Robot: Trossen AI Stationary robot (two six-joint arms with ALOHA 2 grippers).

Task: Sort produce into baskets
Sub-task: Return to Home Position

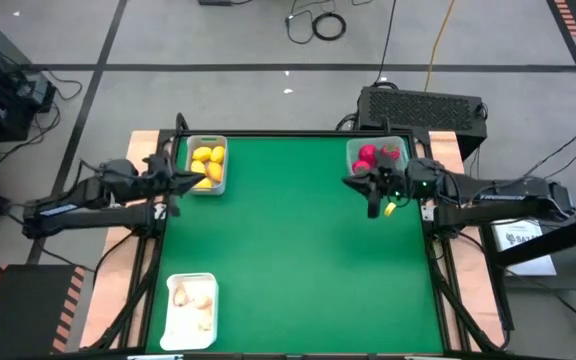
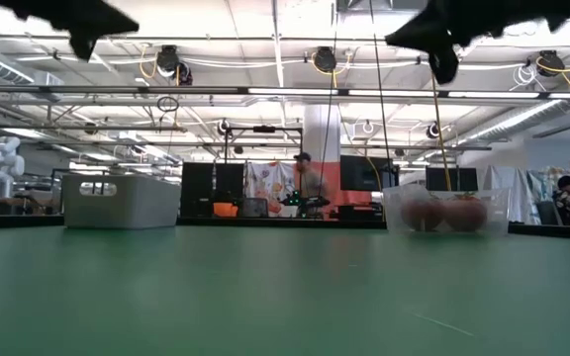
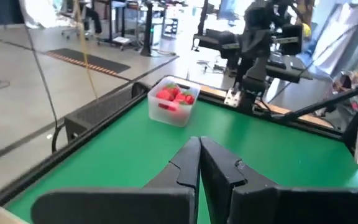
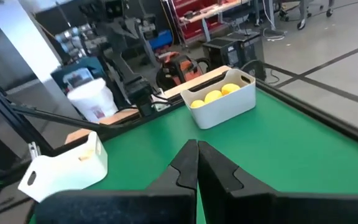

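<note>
Left gripper [image 3: 199, 140] held high above the left edge of the table [image 1: 288, 260], fingers pressed together, pointing inward; right gripper [image 4: 197, 144] mirrored above the right edge, fingers likewise together

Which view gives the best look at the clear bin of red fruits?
Left wrist view: the clear bin stands unobstructed, its red fruits plain. The high view shows it from above, beside the right arm. The low view shows fruits only through its wall. The right wrist view misses it.
</note>
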